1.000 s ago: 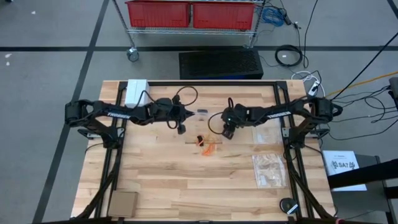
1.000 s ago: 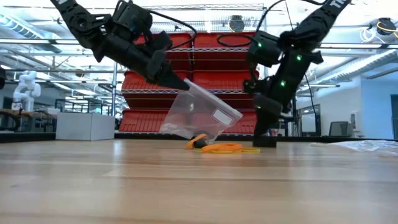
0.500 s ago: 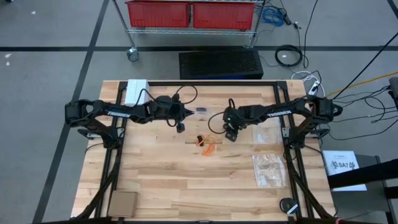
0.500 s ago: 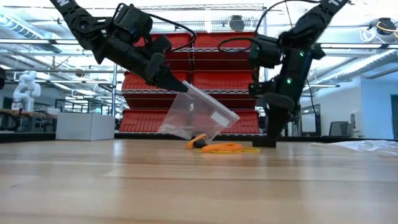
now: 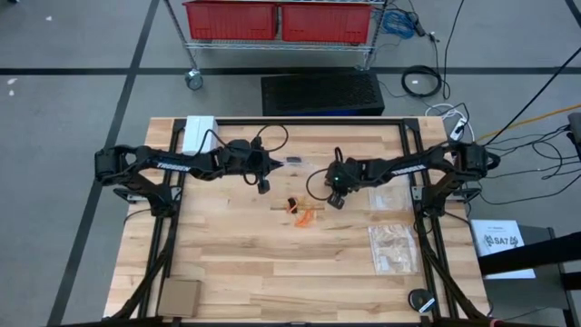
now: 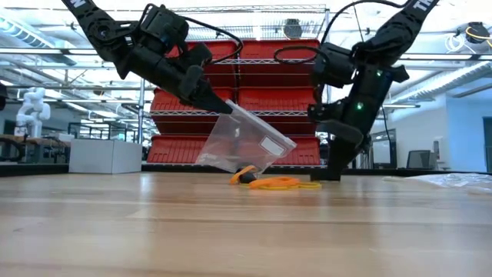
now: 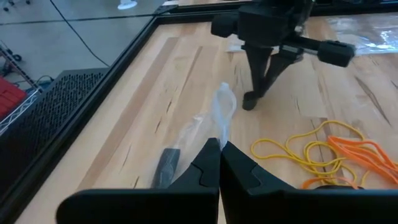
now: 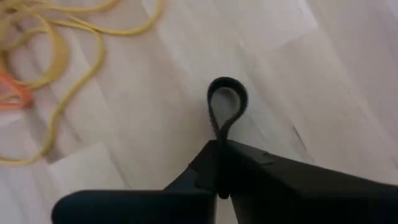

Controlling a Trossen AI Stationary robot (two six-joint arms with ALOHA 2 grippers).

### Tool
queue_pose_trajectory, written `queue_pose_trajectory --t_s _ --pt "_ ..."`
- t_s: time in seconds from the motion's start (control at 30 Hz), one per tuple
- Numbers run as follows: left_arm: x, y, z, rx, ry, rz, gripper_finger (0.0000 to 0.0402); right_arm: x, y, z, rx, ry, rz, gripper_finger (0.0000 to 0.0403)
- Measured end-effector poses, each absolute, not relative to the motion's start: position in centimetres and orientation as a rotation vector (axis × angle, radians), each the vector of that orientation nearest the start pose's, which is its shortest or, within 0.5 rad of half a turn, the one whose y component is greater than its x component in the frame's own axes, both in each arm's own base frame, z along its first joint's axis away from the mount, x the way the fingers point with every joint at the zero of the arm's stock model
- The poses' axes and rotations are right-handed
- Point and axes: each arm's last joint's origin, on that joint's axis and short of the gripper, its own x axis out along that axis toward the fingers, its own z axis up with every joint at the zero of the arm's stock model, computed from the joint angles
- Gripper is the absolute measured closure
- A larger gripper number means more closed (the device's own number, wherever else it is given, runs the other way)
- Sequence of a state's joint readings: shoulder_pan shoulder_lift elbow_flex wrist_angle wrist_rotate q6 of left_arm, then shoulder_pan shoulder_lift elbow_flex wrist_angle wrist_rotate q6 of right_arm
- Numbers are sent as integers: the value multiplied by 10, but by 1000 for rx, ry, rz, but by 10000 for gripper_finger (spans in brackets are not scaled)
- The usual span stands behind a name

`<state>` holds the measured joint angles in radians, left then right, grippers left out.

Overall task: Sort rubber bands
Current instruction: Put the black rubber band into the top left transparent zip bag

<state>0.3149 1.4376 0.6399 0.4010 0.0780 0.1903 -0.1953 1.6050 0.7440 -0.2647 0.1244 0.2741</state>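
Observation:
A small heap of orange and yellow rubber bands [image 5: 301,211] [image 6: 277,183] [image 7: 329,149] lies on the wooden table [image 5: 236,263] between the arms. Above and to the left of the heap, my left gripper [image 5: 270,166] [image 7: 219,149] is shut on a clear zip bag [image 6: 246,142]. Just right of the heap, my right gripper [image 5: 334,200] [image 6: 332,175] is down at the table top. It is shut on a black rubber band [image 8: 227,96]. My left gripper pinches the zip bag's upper end [image 6: 228,110] between its two fingers, slanting down from the table's left. The bag hangs tilted below the fingers, its lower end [image 6: 234,169] down at the table beside the heap. My right gripper pinches one end of the black band [image 8: 219,134] between its shut fingers, coming steeply from above. The rest of the band sticks out past the fingertips as a small loop [image 8: 227,87] against the wood.
Two more clear zip bags [image 5: 395,245] [image 5: 390,195] lie on the table's right side. A white box [image 5: 200,132] stands at the far left corner and a cardboard box [image 5: 180,295] at the near left. A black frame [image 5: 300,123] runs round the table's far edge and sides.
My right gripper has stayed down at the table beside the heap and has shut its fingers, and its wrist has tipped a little. The left gripper and the bag have kept still.

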Motion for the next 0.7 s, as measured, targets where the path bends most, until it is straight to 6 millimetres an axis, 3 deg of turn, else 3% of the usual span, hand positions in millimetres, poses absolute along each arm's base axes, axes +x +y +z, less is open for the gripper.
queue_pose_trajectory --t_s 0.2,0.47,0.6,0.7 --pt "275 87 194 109 410 196 401 291 -42 156 212 1025 -381 399" --pt "275 87 194 108 410 196 401 325 -17 209 -103 877 -447 400" --pt "275 87 194 108 410 196 401 335 -22 227 -174 833 -458 401" --pt "275 87 194 108 410 195 401 340 -32 226 -208 846 -488 402"
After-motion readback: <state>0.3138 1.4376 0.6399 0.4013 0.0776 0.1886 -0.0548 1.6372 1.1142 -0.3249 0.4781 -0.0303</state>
